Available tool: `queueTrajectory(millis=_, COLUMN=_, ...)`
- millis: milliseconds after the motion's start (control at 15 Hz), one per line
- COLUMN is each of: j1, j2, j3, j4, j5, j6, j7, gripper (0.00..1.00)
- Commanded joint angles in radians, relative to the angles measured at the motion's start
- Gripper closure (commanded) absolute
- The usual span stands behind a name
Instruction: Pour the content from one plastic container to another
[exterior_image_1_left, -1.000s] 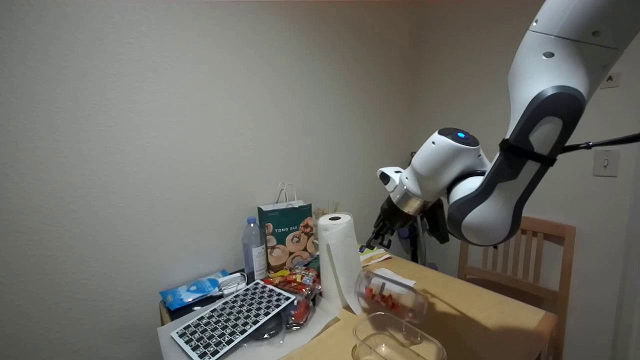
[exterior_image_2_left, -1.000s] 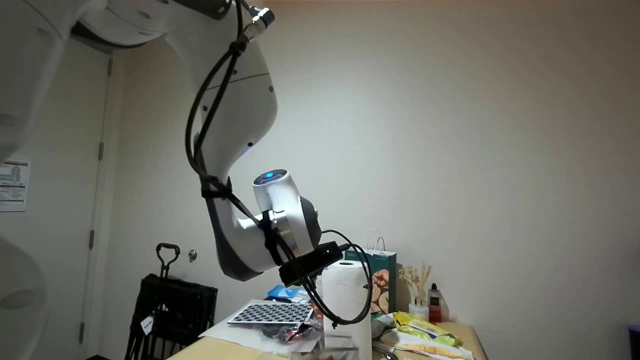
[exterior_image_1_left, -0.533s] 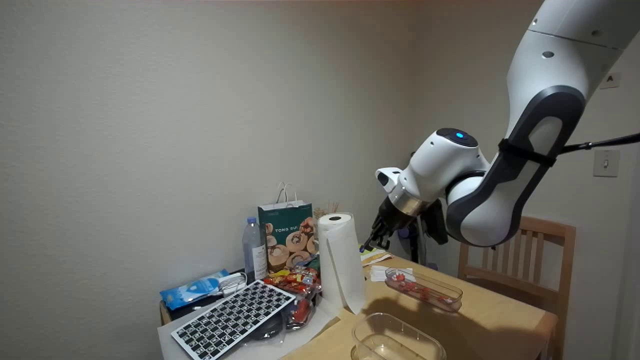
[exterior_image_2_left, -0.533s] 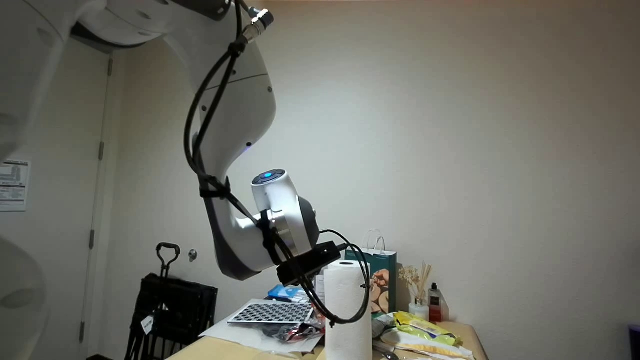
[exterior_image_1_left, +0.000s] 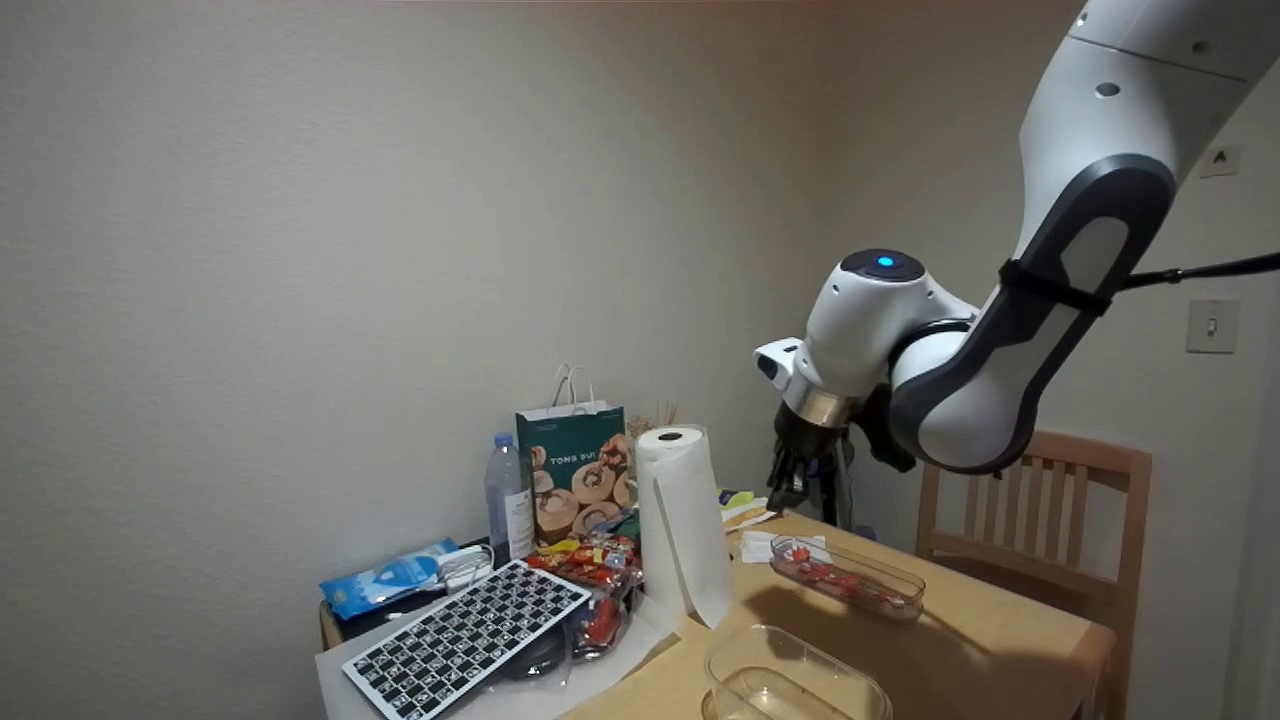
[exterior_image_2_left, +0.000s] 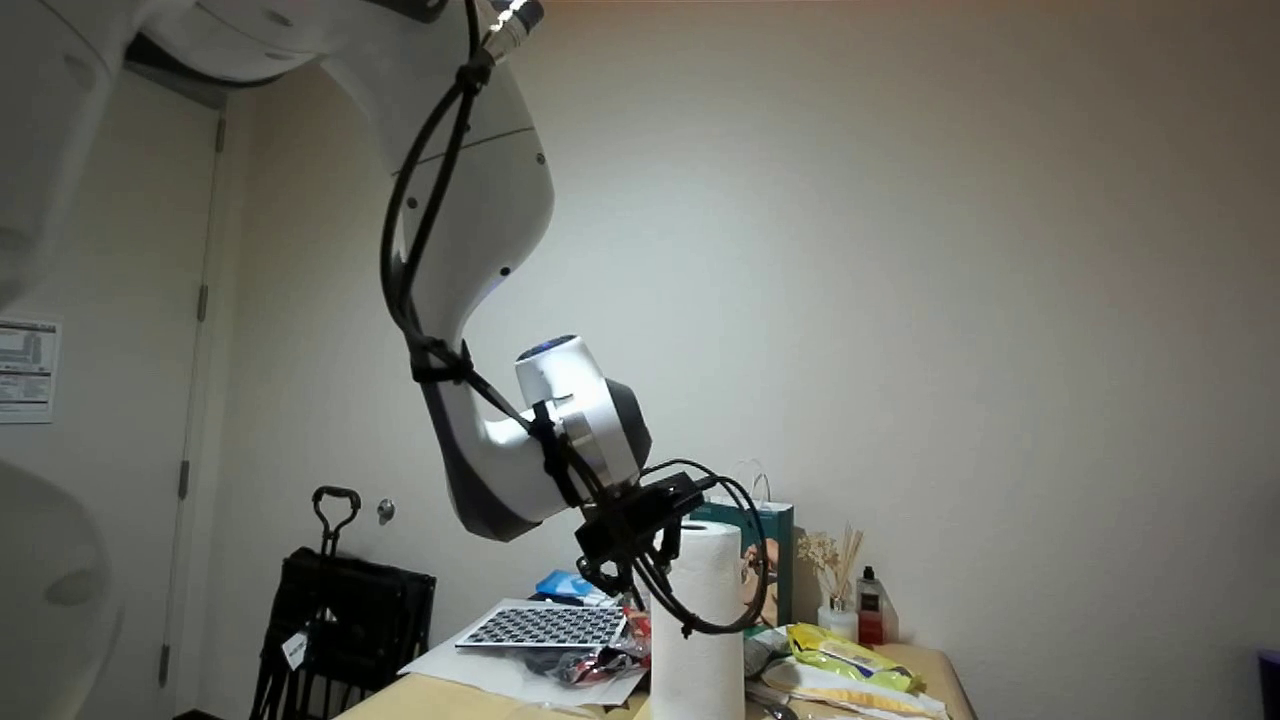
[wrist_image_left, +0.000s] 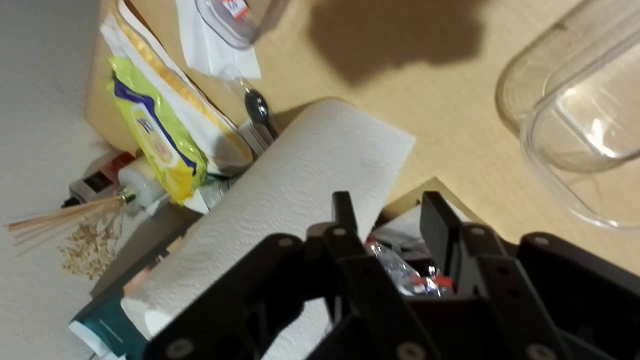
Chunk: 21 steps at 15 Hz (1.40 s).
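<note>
A clear plastic container with red pieces (exterior_image_1_left: 848, 582) lies upright on the table in an exterior view; only one end of it shows at the top of the wrist view (wrist_image_left: 237, 25). An empty clear plastic container (exterior_image_1_left: 800, 690) stands nearer that camera, and part of it shows at the right of the wrist view (wrist_image_left: 515, 115). My gripper (exterior_image_1_left: 788, 495) hangs above the table, apart from both containers, pointing mostly down. In the wrist view the gripper's fingers (wrist_image_left: 389, 207) are spread with nothing held between them. In the remaining exterior view the fingers are mostly hidden by the wrist camera and cables.
A paper towel roll (exterior_image_1_left: 685, 530) stands upright close to the gripper. A checkered board (exterior_image_1_left: 468, 640), red snack packets (exterior_image_1_left: 590, 560), a green bag (exterior_image_1_left: 575, 465) and a bottle (exterior_image_1_left: 510, 500) crowd one side. Yellow wipes (wrist_image_left: 155, 130) and a wooden chair (exterior_image_1_left: 1040, 500) are also near.
One second ago the container with red pieces was tilted below the gripper; half a second ago it lay flat, farther right. Since then my gripper has moved slightly right and turned to point more downward.
</note>
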Motion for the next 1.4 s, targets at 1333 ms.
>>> queueTrajectory(millis=1333, j1=-0.193, j2=0.150, j3=-0.020, j4=0.106, j5=-0.416, j6=-0.313, j7=0.117, gripper=0.00)
